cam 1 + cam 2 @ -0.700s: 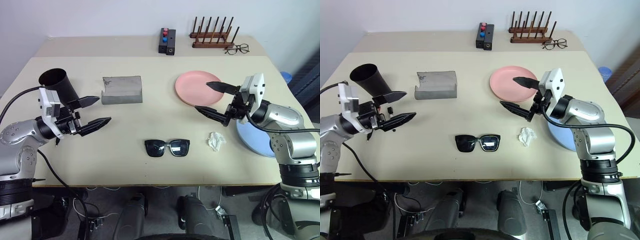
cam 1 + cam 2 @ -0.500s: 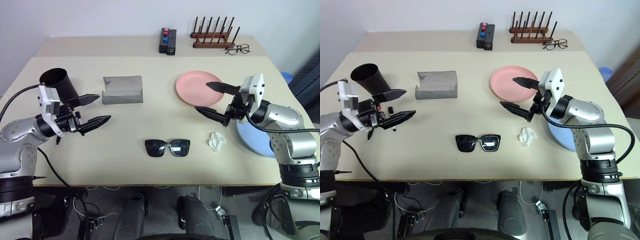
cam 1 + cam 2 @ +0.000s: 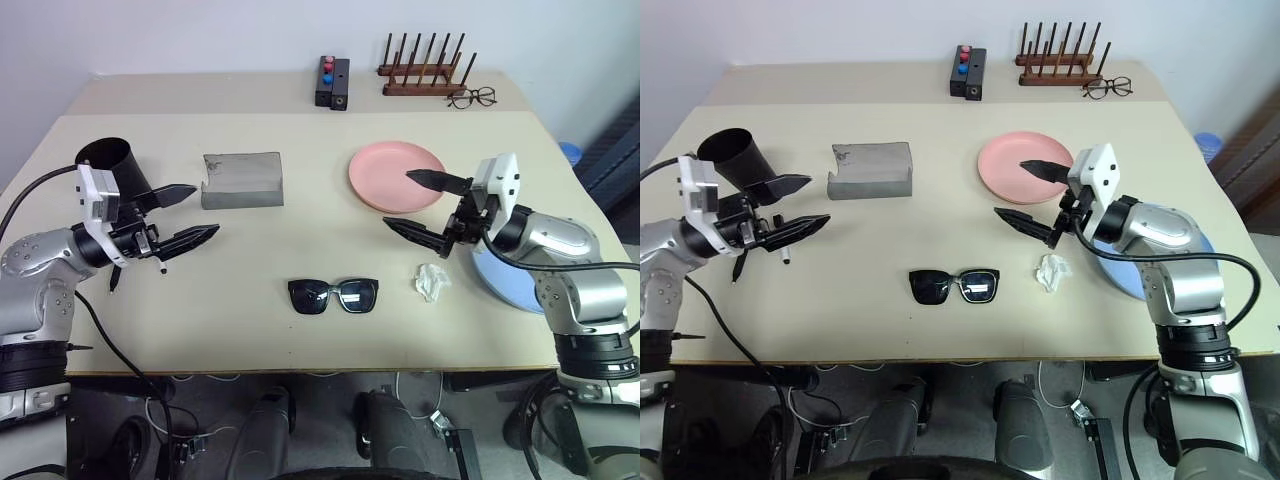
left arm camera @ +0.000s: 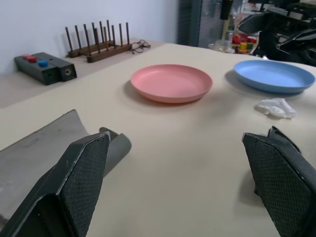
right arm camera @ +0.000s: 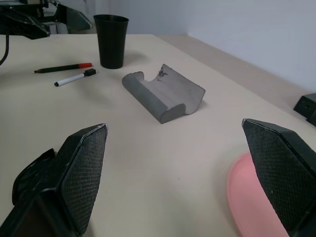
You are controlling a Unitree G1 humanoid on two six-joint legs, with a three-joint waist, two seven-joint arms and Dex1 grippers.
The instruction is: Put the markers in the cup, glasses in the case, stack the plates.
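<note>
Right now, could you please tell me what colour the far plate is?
Salmon pink; the plate shows best in the left wrist view.

No legible text, label, brand or number on anything in view.

Black sunglasses (image 3: 334, 296) lie unfolded (perhaps lenses down) mid-table, pink plate (image 3: 396, 175) beyond.

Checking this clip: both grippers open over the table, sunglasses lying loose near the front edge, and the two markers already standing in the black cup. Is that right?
Not quite. The markers are not in the cup; the right wrist view shows both lying flat on the table beside it. The rest holds: left gripper and right gripper are open, and the sunglasses lie loose near the front edge.
</note>
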